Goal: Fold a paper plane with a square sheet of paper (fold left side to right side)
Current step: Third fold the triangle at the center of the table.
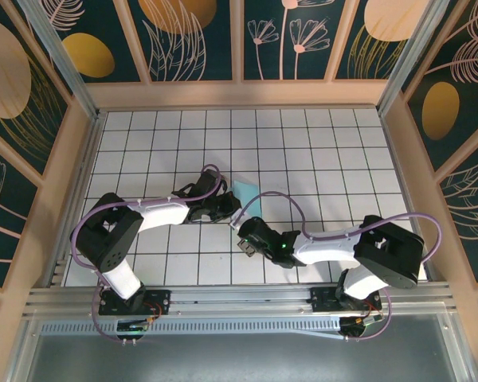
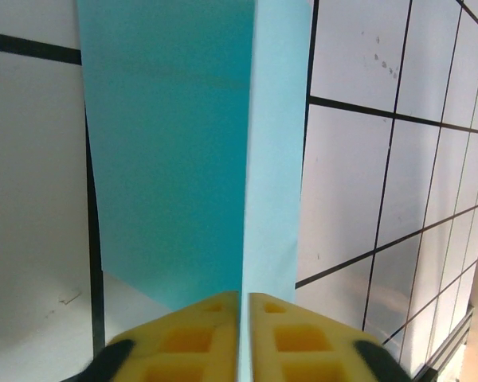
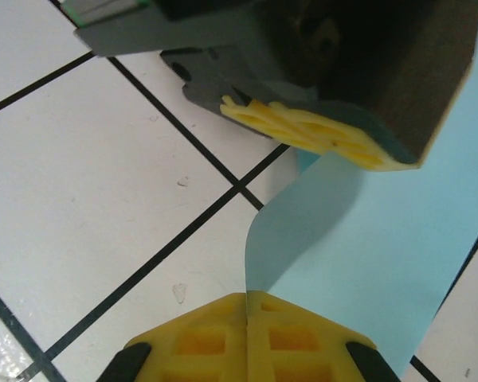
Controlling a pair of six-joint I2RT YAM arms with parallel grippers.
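Square sheet of paper mid-desk, one edge curling up. Left fingers at its 9 o'clock, slightly open around the fold. Right fingers at 6 o'clock, closed on its edge.

Turquoise paper sheet, creased, one edge lifted

You can read no text, label, brand, number or sign here: the wall panels carry only plant drawings, and the table only a black grid.
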